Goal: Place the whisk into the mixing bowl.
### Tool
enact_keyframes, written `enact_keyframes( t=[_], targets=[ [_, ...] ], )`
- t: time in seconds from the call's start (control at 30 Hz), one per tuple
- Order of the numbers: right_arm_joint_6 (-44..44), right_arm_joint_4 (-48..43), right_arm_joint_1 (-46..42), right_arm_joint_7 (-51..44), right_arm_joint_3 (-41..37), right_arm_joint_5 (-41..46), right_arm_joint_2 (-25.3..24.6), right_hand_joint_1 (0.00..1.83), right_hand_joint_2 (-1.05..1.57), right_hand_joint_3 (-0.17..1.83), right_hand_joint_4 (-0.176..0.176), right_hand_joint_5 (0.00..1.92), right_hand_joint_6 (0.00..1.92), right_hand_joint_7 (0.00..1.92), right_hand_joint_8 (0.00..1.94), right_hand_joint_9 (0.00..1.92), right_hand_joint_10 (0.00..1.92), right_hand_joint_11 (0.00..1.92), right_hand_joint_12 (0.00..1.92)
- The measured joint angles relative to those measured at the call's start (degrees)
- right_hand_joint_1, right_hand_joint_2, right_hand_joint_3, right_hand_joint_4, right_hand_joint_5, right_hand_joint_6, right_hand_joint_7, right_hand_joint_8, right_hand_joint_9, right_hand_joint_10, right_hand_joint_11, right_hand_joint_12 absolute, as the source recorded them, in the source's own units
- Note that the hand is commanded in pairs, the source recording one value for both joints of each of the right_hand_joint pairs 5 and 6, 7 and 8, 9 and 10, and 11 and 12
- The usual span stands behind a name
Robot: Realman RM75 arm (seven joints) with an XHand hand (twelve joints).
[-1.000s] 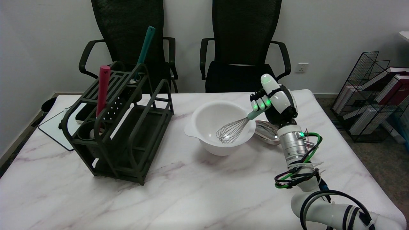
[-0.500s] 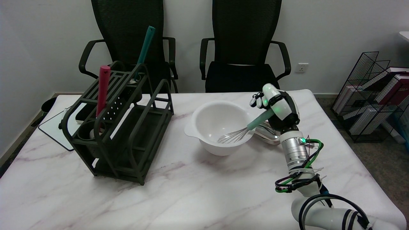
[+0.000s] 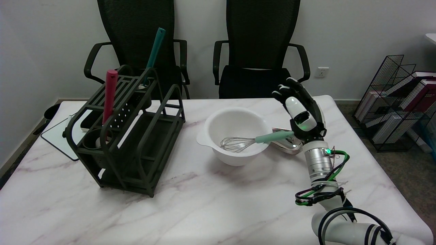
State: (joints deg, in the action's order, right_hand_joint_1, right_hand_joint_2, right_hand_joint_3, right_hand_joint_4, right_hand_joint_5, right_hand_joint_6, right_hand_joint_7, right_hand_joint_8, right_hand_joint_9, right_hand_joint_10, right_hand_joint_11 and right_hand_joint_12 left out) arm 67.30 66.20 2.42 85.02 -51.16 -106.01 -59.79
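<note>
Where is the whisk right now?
In the head view, the whisk lies in the white mixing bowl, its green handle over the rim toward the right hand.

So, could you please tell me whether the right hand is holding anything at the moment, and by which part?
Nothing is held. The right hand is open above the whisk, which lies in the mixing bowl, handle propped on the rim.

Office: mesh chairs (image 3: 259, 47), wire bookrack (image 3: 396, 102).
</note>
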Motion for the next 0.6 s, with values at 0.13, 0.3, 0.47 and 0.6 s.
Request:
enact_keyframes(
  t=[0.13, 0.3, 0.47, 0.6],
  targets=[
    [2.1, -0.4, 0.0, 0.5, -1.0, 0.3, 0.0, 1.13, 0.34, 0.98, 0.000, 0.64, 0.64, 0.93, 0.93, 0.57, 0.57, 0.69, 0.69],
    [5.4, -1.0, -0.9, 0.7, -3.6, 0.9, 0.4, 1.11, 0.56, 0.87, 0.000, 0.75, 0.75, 1.05, 1.05, 0.63, 0.63, 0.74, 0.74],
    [10.0, -2.7, -2.7, -0.7, -7.0, 2.3, 0.9, 1.09, 0.58, 0.89, 0.000, 0.78, 0.78, 1.09, 1.09, 0.66, 0.66, 0.76, 0.76],
    [13.5, -4.2, -5.1, -3.5, -9.9, 4.3, 1.2, 1.08, 0.58, 0.91, 0.000, 0.79, 0.79, 1.10, 1.10, 0.66, 0.66, 0.76, 0.76]
  ],
)
